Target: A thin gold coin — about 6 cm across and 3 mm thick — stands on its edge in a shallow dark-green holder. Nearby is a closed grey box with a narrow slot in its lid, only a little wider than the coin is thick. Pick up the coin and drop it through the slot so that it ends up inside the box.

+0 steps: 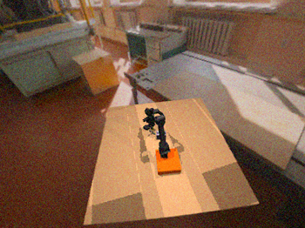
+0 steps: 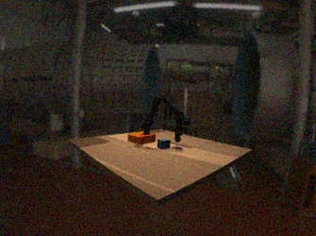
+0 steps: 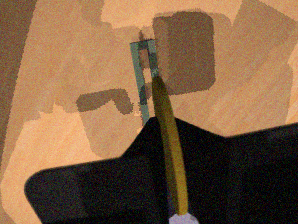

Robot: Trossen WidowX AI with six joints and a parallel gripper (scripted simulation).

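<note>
Exterior view, left to right: orange base block (image 1: 169, 166) (image 2: 137, 139), box (image 1: 158, 136) (image 2: 164, 144), then claw (image 1: 148, 128) (image 2: 178, 139) (image 3: 160, 123). So the box is near the claw, on its base side, roughly between the two. That offset drives the next move: I'd come back toward the base, staying high enough for the coin's lower rim to pass over the lid. One arm only, so no choice of hand.

Wrist view, left to right: green holder (image 3: 139, 80) lies beyond the fingertips, a bit left of the coin's line. Its slot shows through with no coin standing in it. Coin (image 3: 173, 160) is at the claw, pinched between the fingers, seen nearly edge-on. Its visible edge runs lengthwise away from the camera, leaning slightly left toward the holder, roughly along the holder's long axis. Claw is clamped on it. Looks lifted out to me; exact clearance over the holder can't be read.

Box: the slot is too small to make out in the exterior view, mostly hidden by the arm in the top view, and the box is out of the wrist view. Contents can't be seen, but the coin is not in it. Slot direction unknown from here, so yaw needs matching before lowering. Main risk: rim catches the lid and the coin twists in the grip.
</note>
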